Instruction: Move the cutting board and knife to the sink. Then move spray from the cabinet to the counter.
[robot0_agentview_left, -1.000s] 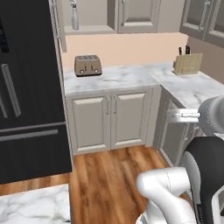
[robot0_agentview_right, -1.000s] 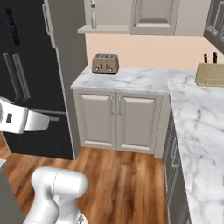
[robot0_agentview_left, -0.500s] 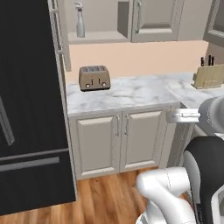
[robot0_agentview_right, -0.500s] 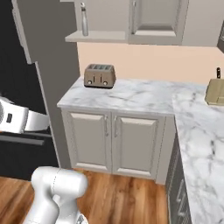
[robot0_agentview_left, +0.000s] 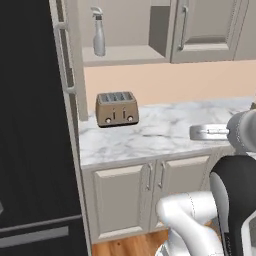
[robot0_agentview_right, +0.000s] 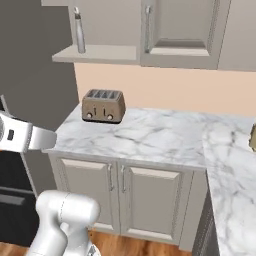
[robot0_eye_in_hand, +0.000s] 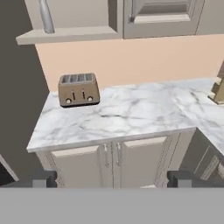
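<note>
Since the earlier frames, your base has driven forward and the cameras with it: the whole scene now sits closer and larger in both base views, and the wooden floor has almost left the frame. Do not read this as movement of the objects.

Note the tall dark fridge (robot0_agentview_left: 35, 130) standing at the left, against the end of the bench (robot0_agentview_left: 165, 132). This is the white marble slab with grey veins over beige base doors. It runs right and turns a corner toward you in the right base view.

Locate the cabinet (robot0_agentview_left: 200, 30) on the wall above the bench. Its panelled doors with grey bar handles are closed, except the left one, which stands open. Its open shelf niche (robot0_agentview_left: 125, 52) lies at the left end, next to the fridge.

Observe the toaster (robot0_agentview_left: 116, 108) at the left rear of the bench, directly below the niche.

Find the spray (robot0_agentview_left: 98, 32) upright on the niche shelf, near its left side, well above the toaster. It is also visible in the right base view (robot0_agentview_right: 79, 31) and, cut off at the top, in the hand view (robot0_eye_in_hand: 45, 17).

The gripper (robot0_eye_in_hand: 113, 178) points at the base doors, well apart from every object. Its jaws are released, spread wide, and hold nothing.
</note>
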